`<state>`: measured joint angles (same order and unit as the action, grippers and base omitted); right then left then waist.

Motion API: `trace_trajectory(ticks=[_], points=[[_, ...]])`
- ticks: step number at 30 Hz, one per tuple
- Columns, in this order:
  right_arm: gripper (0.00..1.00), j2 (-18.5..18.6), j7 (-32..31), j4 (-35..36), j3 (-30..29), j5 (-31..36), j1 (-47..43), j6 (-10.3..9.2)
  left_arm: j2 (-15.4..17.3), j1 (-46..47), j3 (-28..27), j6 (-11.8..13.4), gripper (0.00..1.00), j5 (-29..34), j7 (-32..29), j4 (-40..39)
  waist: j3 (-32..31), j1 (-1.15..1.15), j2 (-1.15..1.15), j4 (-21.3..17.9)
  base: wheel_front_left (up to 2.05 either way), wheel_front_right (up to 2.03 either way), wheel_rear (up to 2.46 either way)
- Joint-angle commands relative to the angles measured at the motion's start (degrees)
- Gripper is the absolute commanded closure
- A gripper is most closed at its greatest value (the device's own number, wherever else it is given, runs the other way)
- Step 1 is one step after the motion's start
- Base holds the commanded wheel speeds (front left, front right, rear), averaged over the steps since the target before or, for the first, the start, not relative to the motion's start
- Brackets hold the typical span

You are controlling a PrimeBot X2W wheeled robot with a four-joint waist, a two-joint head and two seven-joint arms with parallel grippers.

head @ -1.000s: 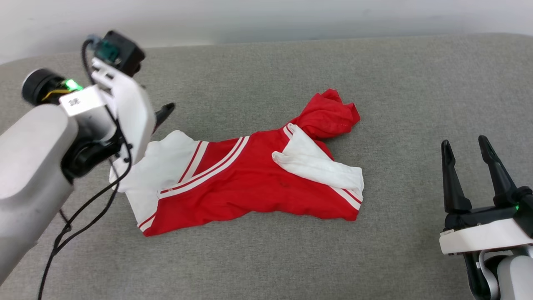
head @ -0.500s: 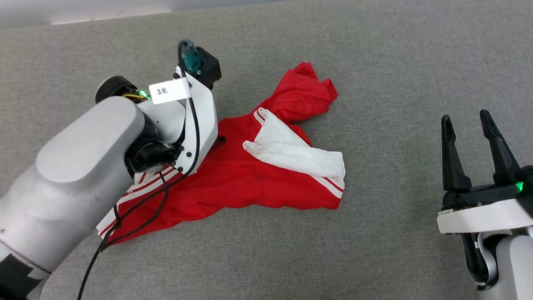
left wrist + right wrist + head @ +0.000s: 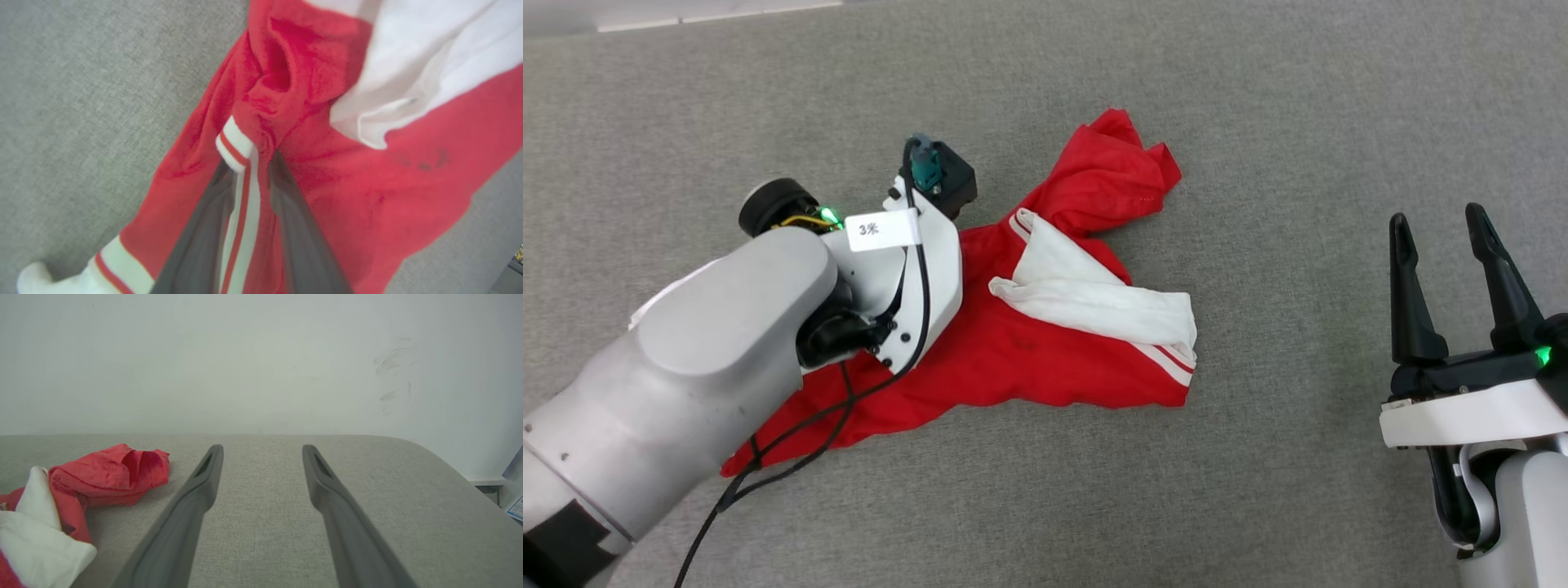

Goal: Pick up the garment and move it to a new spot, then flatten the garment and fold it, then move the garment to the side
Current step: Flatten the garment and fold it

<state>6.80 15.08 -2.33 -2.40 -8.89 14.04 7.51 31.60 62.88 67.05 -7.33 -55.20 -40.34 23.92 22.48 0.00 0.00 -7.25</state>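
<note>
Head view: garment [image 3: 1029, 359] lies crumpled on the grey counter [image 3: 1258, 122]. Red body, with a white sleeve [image 3: 1094, 302] folded across its middle and red-and-white stripes at the sleeve edge. A bunched red end points away from the robot. The left arm [image 3: 727, 343] covers the garment's left part, its fingers hidden. Right hand [image 3: 1436, 219] sits well right of the garment, fingers spread.

Left wrist view adds: left hand [image 3: 252, 161] straddles a raised ridge of striped trim [image 3: 241, 196], gap narrow. Pinched or not, cannot tell.

Right wrist view adds: pale wall [image 3: 261, 355] beyond the garment.
</note>
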Motion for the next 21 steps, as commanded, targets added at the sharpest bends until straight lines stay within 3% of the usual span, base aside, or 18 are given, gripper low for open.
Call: trace_trajectory(ticks=[1, 10, 21], points=[[0.0, -0.19, 0.12, 0.02, -0.39, 0.07, -0.05, -0.04, 0.37, 1.55, 0.22, -0.02, 1.0, 0.44, 3.17, -0.19, -0.97, 0.0, 0.0, 0.81, 0.0, 0.0, 0.0], [0.0, 0.0, 0.12, -0.06, -1.24, 0.17, -2.59, -0.03, 2.16, 5.02, 0.92, -0.05, 1.0, 4.62, 15.97, -2.69, -5.77, 0.0, 0.0, 3.53, 0.0, 0.0, 0.0], [0.0, -0.44, 0.12, -0.3, -2.31, 0.08, -6.69, -0.03, 0.38, -11.38, 5.32, 2.94, 1.0, 8.06, 20.89, -13.1, -10.99, 0.0, 0.0, 5.43, 0.0, 0.0, 0.0]])
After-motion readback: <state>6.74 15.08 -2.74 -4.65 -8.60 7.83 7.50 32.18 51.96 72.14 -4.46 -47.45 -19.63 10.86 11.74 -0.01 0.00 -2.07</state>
